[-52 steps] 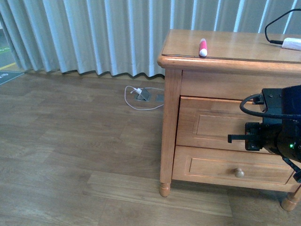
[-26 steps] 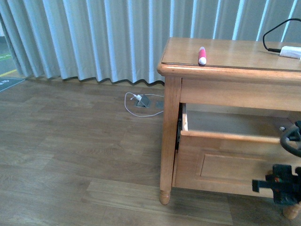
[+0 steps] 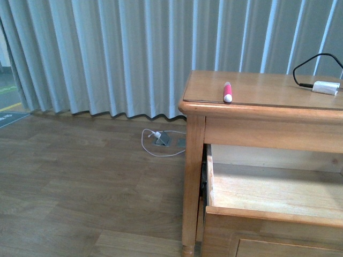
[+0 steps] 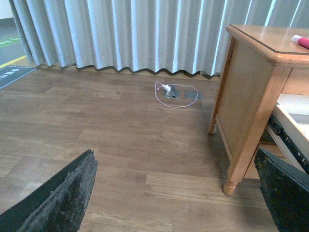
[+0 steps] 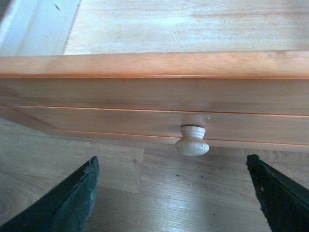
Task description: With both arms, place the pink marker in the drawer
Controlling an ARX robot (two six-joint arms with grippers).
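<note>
The pink marker (image 3: 227, 91), white tip toward me, lies on top of the wooden dresser (image 3: 257, 107) near its front left corner; its end also shows in the left wrist view (image 4: 300, 41). The drawer (image 3: 270, 195) stands pulled out, its pale inside bare. My right gripper (image 5: 176, 193) is open, just back from the drawer's round knob (image 5: 192, 140), with nothing between its fingers. My left gripper (image 4: 178, 193) is open over the floor, left of the dresser's front leg (image 4: 231, 181). Neither arm appears in the front view.
A white charger block (image 3: 326, 87) with a black cable lies at the dresser top's far right. A white cable and floor socket (image 3: 162, 140) sit on the wooden floor by the grey curtain (image 3: 107, 53). Open floor spreads left of the dresser.
The drawer has gone from closed to pulled well out. The right arm dropped down and out of the front view. The view has tilted upward.
</note>
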